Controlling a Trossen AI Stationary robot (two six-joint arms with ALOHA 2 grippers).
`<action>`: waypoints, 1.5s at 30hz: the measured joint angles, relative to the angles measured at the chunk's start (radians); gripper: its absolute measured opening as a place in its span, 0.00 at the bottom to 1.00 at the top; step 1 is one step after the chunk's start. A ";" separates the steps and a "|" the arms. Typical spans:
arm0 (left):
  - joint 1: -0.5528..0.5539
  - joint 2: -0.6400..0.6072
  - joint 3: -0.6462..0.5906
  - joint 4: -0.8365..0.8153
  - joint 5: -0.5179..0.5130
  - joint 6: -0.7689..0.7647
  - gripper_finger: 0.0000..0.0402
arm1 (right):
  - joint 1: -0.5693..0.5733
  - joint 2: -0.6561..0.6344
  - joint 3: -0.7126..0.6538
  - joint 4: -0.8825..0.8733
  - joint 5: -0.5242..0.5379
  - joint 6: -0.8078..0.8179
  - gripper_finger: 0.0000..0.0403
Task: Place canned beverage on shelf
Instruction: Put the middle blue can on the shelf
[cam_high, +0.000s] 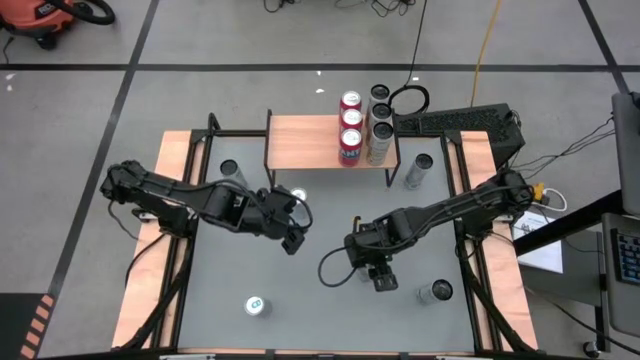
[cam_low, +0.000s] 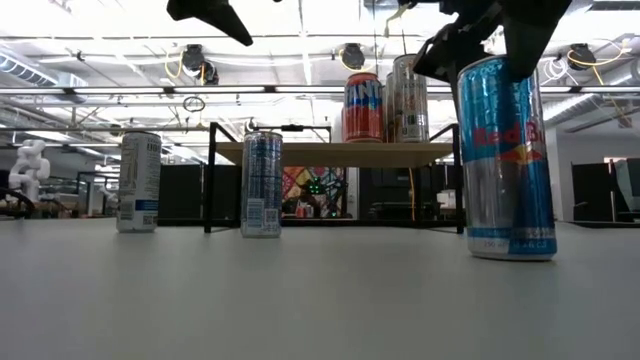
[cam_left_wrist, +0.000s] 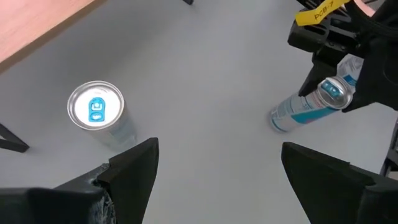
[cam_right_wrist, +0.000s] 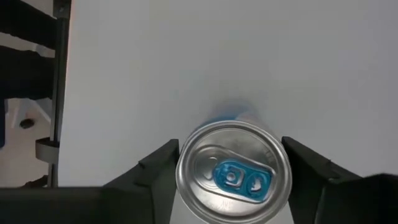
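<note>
A tall blue and silver can stands upright on the grey table. My right gripper is over it, its fingers at either side of the can's top. My left gripper is open and empty, held above the table's middle left; it also shows in the left wrist view. The shelf, a low wooden top on black legs, stands at the far middle. On its right end stand three red cans and a row of dark cans. My right gripper holds the blue can at its top rim, pinched between the two fingers, one on each side. The fingers come from above, pointing down. The can stands upright with its base on the table.
Loose cans stand on the table: one near the front left, one front right, one at the far left, one by my left gripper, one right of the shelf. Wooden side boards with black rails flank the table.
</note>
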 joint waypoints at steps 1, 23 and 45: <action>-0.002 0.000 0.000 0.000 0.000 -0.010 0.84 | 0.000 -0.002 0.000 -0.004 0.000 0.000 0.48; -0.037 0.000 0.000 0.301 0.086 0.390 0.84 | -0.132 -0.202 0.090 -0.004 -0.080 0.004 0.48; 0.100 0.023 0.001 0.533 0.196 0.456 0.86 | -0.265 -0.202 0.313 0.036 -0.076 -0.006 0.48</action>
